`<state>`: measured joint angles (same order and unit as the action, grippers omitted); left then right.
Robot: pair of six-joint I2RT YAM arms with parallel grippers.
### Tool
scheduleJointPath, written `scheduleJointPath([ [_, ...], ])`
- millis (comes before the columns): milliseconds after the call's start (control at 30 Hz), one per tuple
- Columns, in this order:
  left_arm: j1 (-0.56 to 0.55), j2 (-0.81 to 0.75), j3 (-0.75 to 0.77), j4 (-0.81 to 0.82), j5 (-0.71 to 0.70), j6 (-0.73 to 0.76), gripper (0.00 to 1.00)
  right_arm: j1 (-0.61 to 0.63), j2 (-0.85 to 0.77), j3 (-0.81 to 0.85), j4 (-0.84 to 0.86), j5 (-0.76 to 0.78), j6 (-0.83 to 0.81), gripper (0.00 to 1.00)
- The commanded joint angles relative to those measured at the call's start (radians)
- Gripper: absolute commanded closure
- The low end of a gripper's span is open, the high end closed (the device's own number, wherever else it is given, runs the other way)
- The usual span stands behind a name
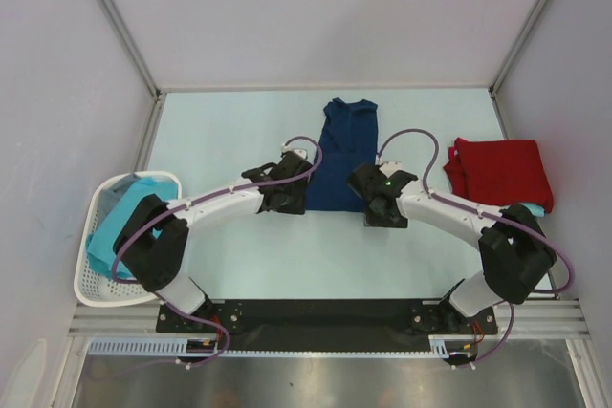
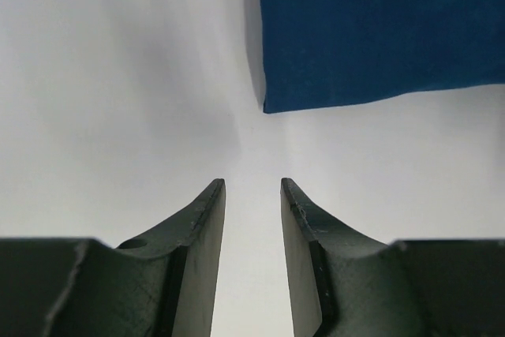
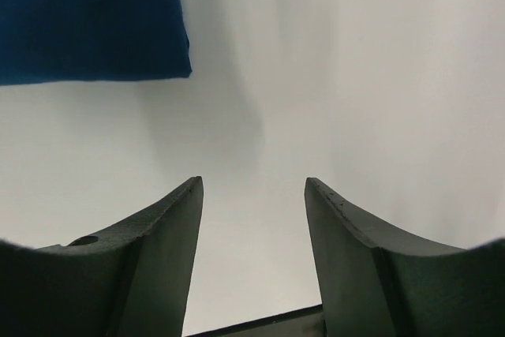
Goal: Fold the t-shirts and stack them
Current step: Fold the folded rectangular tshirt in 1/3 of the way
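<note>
Because the navy blue cloth t-shirt (image 1: 342, 155) is laid as a narrow strip mid-way across the pale table (image 1: 239, 255), the left gripper (image 2: 252, 187) and right gripper (image 3: 252, 183) are held just short of its near corners, jaws parted and empty, presumably for the next fold.

On the pale table (image 1: 239, 246) lie a navy t-shirt (image 1: 342, 155) at centre, a folded red t-shirt (image 1: 499, 171) at right and a white basket (image 1: 94, 279) at left.
</note>
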<state>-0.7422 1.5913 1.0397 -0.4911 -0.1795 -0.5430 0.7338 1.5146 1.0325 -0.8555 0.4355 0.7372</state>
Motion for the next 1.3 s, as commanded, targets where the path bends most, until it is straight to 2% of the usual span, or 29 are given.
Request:
scheduleJointPath([
  [0, -0.019, 0.007, -0.003, 0.063, 0.012, -0.009, 0.6, 0.026, -0.005, -0.026, 0.045, 0.023, 0.064, 0.41],
  [400, -0.017, 0.062, 0.088, 0.054, -0.006, 0.012, 0.6, 0.022, 0.099, 0.047, 0.088, 0.032, 0.033, 0.42],
  [700, -0.013, 0.044, 0.157, 0.026, -0.023, 0.02, 0.59, -0.007, 0.113, 0.21, 0.064, 0.051, -0.025, 0.44],
  [867, -0.003, 0.081, 0.175, 0.005, -0.011, 0.012, 0.6, -0.042, 0.2, 0.238, 0.078, 0.048, -0.047, 0.63],
  [900, -0.003, 0.073, 0.168, 0.009, -0.014, 0.009, 0.6, -0.045, 0.214, 0.235, 0.084, 0.043, -0.047, 0.72],
  [1000, 0.0, 0.036, 0.134, 0.019, -0.028, 0.008, 0.6, -0.063, 0.239, 0.221, 0.122, 0.029, -0.055, 0.81],
  [1033, 0.001, 0.029, 0.129, 0.017, -0.029, 0.006, 0.6, -0.068, 0.248, 0.221, 0.13, 0.026, -0.061, 0.88],
  [1100, 0.006, 0.001, 0.111, 0.017, -0.037, 0.002, 0.6, -0.079, 0.274, 0.227, 0.148, 0.019, -0.068, 0.94],
  [1267, 0.012, -0.044, 0.083, 0.017, -0.057, 0.0, 0.59, -0.093, 0.314, 0.256, 0.167, 0.0, -0.084, 0.99],
])
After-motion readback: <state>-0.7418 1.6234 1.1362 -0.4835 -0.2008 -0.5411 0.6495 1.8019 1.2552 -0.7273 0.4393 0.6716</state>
